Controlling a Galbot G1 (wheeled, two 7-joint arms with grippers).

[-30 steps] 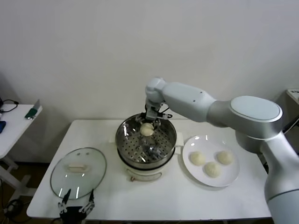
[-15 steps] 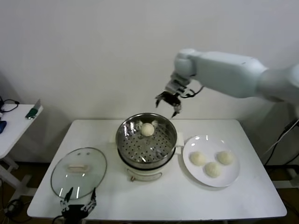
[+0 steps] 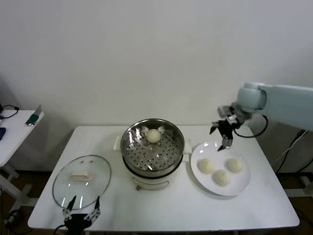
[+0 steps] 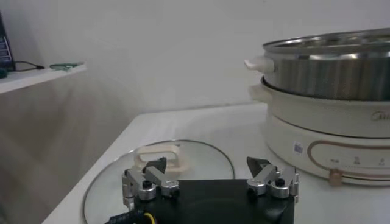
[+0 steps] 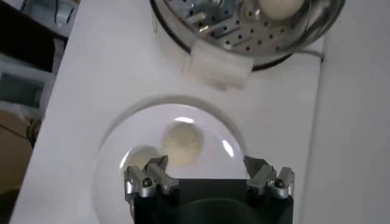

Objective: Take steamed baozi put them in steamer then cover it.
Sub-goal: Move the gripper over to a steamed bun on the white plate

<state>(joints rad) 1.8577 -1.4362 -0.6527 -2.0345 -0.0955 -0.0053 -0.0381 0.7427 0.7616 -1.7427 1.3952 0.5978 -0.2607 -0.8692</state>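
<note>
One bun [image 3: 154,135] sits in the steamer [image 3: 153,149], toward the far side of the perforated basket. Three buns remain on the white plate [image 3: 243,185], which stands just to the right of the steamer on the tabletop [image 3: 186,208]: one on the plate's left [image 3: 206,166], one on its right [image 3: 235,165], one nearer the robot [image 3: 222,177].

Right claw [image 3: 226,131] hangs in the air above the far left edge of the plate, jaws spread wide, nothing between them. The right wrist view looks down past the fingers [image 5: 148,176] onto the plate, one bun [image 5: 182,142] lying almost squarely below and a second partly hidden behind the claw body. The steamer rim and its lone bun show at the far edge of that view.

Left claw [image 3: 80,208] waits low at the near edge of the tabletop, jaws open and empty, just beside the near rim of the glass lid [image 3: 82,180]. The lid lies flat on the tabletop left of the steamer, handle [image 3: 81,175] up, untouched.

Judged progress: one of four buns placed, so roughly a quarter of the loading is done. Left to do: carry three more buns across, then set the lid on the steamer. The right claw looks positioned for the second pickup, most likely the left-hand bun, though it has not yet come down to it.
</note>
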